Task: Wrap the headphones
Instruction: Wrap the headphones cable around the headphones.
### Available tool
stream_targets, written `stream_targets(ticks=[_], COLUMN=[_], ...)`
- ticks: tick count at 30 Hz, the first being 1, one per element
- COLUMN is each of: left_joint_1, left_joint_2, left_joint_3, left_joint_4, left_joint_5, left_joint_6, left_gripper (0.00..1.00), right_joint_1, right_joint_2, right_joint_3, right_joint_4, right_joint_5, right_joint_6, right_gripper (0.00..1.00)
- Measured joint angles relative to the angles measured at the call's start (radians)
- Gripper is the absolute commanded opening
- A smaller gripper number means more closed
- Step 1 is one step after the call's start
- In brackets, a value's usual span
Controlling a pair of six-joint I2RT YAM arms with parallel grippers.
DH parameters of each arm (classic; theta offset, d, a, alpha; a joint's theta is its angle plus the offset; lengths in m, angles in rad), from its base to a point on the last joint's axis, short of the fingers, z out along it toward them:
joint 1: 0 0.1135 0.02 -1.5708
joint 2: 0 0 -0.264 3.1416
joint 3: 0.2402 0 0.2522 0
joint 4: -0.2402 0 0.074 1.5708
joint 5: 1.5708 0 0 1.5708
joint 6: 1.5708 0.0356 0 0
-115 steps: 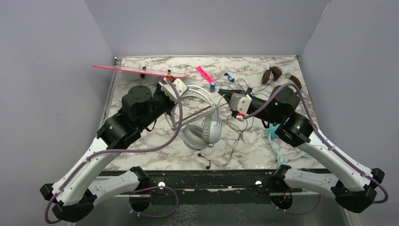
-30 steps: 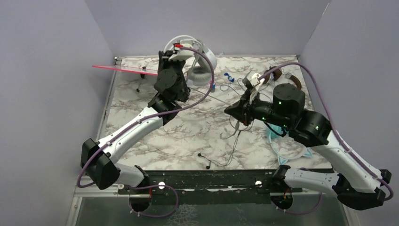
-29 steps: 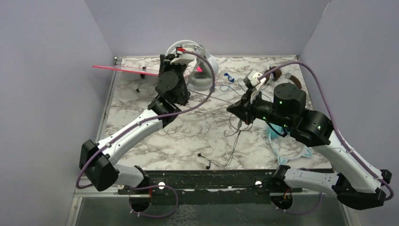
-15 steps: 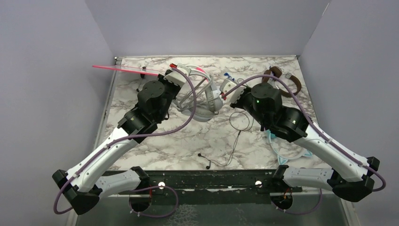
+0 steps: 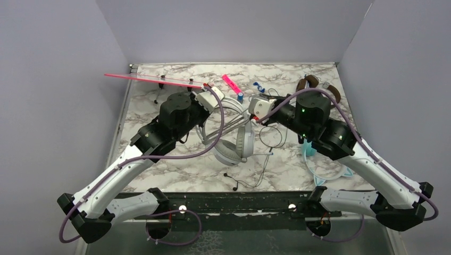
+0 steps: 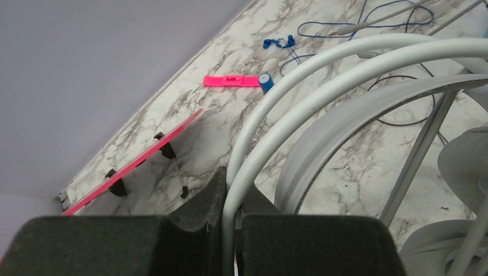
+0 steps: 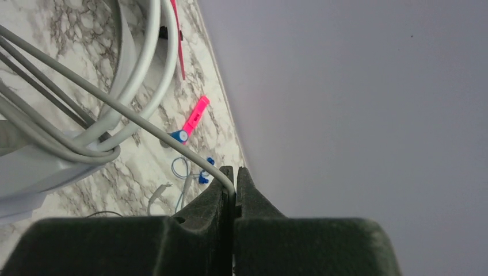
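Note:
The white-grey headphones (image 5: 234, 147) are at the table's middle, their headband (image 6: 345, 75) arching up to my left gripper (image 5: 208, 98). In the left wrist view that gripper (image 6: 233, 185) is shut on one thin headband wire. My right gripper (image 5: 259, 110) is just right of the headband. In the right wrist view it (image 7: 233, 178) is shut on the grey cord (image 7: 144, 123), which runs taut to the headphones. The brown headphones (image 5: 315, 83) lie at the back right. The teal headphones (image 5: 318, 166) are partly hidden under my right arm.
A pink strip on black feet (image 5: 154, 79) stands at the back left. A pink clip (image 5: 230, 82) and blue earbuds (image 5: 259, 86) lie at the back middle. A thin black cable (image 5: 261, 169) trails toward the near edge. Walls close in on three sides.
My left arm came down from a raised position at the back. The white-grey headphones moved with it, nearer and lower over the table's middle. Both grips are unchanged.

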Motion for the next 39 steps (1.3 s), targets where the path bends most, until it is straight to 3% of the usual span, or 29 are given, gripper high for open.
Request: stream_targets(ticks=[10,17,23,27,32,39], left_joint_1=[0.002,0.007,0.016,0.015,0.018,0.019], left_joint_2=[-0.079,-0.085,-0.106,-0.110,-0.076,-0.019], left_joint_3=[0.030,0.082,0.090,0.090,0.089,0.090], left_joint_4=[-0.018,-0.048,0.009,0.081,0.150,0.164], left_joint_5=[0.058,0.166,0.257,0.271,0.158,0.033], left_joint_6=[-0.047,-0.106,-0.202,-0.316,-0.475,-0.587], left_gripper=[0.00,0.00,0.00,0.00,0.00,0.00], right_joint_1=[-0.261,-0.423,-0.518,-0.531,-0.527,-0.515], right_joint_2=[-0.061,-0.016,0.074,0.111,0.262,0.347], right_joint_3=[-0.131,-0.138,-0.169,-0.260,-0.229,-0.327], right_joint_4=[0.086,0.189,0.379,0.679,0.895,1.139], right_joint_5=[-0.473,-0.876,-1.209,-1.223,-1.151,-1.043], right_joint_6=[0.161,0.342,0.589,0.921,1.345,1.672], right_gripper=[0.01,0.01,0.11,0.14,0.18,0.20])
